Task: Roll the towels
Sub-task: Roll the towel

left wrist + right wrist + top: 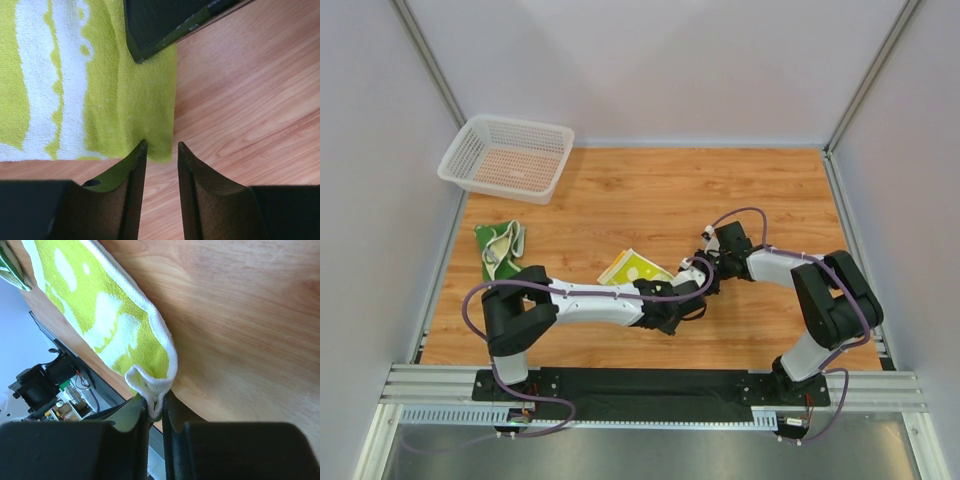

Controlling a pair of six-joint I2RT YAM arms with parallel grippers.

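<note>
Where the counter [650,190] reaches its far-left corner sits a white mesh basket [520,123], well apart from the work. Patterned towel [500,250], cream and green, lies bunched by the left edge, untouched.

Left arm [590,300] reaches right across the near-middle and covers the near side of the yellow-green towel [635,267], which lies near the counter's middle, a bit toward the near edge. The towel sits flat and skewed to the counter edges, one corner aimed at the far edge. Its long axis runs roughly left-right, though its near part is hidden. The cloth is bright lime terry with white blotches and bands and a white hem.

Left gripper [160,145] is low over the wood at one towel corner, jaws at a narrow gap. The corner tip lies just between the fingertips and bare wood shows in the gap, so no grip. A dark part of the other gripper rests on the cloth just beyond.

Right gripper [156,400] is clamped on a small raised fold of the hem at the towel's right end. Right arm [790,265] bends in from the right edge.
</note>
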